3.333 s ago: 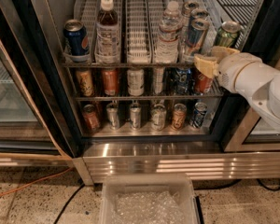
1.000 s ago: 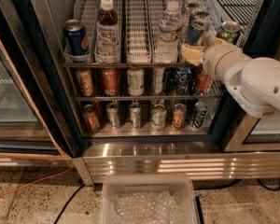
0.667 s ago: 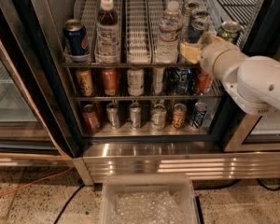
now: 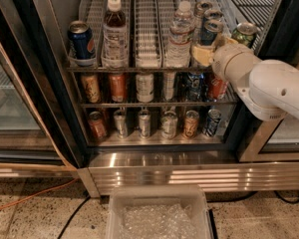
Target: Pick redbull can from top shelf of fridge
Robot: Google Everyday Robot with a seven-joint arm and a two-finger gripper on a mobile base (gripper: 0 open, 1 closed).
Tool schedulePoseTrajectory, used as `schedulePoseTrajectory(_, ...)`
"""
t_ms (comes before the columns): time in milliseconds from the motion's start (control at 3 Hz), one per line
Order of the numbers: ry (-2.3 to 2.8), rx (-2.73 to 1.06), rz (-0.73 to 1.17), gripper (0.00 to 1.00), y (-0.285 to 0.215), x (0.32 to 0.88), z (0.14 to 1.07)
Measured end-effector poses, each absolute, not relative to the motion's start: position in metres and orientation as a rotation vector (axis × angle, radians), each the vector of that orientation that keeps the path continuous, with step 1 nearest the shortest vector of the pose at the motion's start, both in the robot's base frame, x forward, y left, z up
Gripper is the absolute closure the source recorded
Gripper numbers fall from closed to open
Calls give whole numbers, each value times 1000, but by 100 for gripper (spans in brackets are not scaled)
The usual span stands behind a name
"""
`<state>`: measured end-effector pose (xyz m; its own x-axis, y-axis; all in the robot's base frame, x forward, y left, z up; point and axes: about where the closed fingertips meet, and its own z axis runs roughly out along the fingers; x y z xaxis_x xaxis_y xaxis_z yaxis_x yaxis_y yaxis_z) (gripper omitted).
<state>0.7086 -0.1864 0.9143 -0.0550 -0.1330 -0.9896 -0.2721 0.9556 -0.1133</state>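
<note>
We see the white arm's pale-yellow gripper (image 4: 203, 55) up at the front edge of the pale wire top shelf (image 4: 145, 58) in the black-framed glass-door fridge (image 4: 164, 171), just right of the clear plastic water bottle (image 4: 180, 34). It's open, not clamped on anything. The slim blue-and-silver redbull can (image 4: 210, 31) stands right behind the gripper, with a green can (image 4: 245, 33) off to the right.
</note>
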Motion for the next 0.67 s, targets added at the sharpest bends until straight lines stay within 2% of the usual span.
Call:
schedulePoseTrajectory(333,1626,-300,98,60,-193,714,915)
schedulePoseTrajectory(667,1614,-288,89,83,-200,718,918)
